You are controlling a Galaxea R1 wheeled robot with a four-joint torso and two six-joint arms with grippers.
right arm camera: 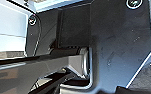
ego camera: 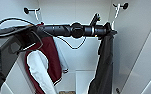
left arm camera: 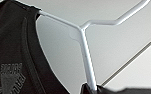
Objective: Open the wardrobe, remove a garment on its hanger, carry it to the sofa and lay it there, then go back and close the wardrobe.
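The wardrobe (ego camera: 91, 12) stands open, and I look into its white interior. My left arm reaches across it from the left, and my left gripper (ego camera: 108, 31) is at the top of the black garment (ego camera: 104, 67), which hangs limp on the right side. The thin white hanger's hook (ego camera: 117, 10) rises from there toward a black peg (ego camera: 125, 5). In the left wrist view the garment (left arm camera: 11, 50) and the pale hanger (left arm camera: 84, 50) show very near. I cannot tell whether the gripper holds the hanger.
A maroon jacket with white sleeves (ego camera: 49, 57) hangs on the left under another black peg (ego camera: 26, 10), just below my left arm. A low white shelf (ego camera: 83, 75) sits at the back. The open right door (ego camera: 146, 62) stands close to the garment.
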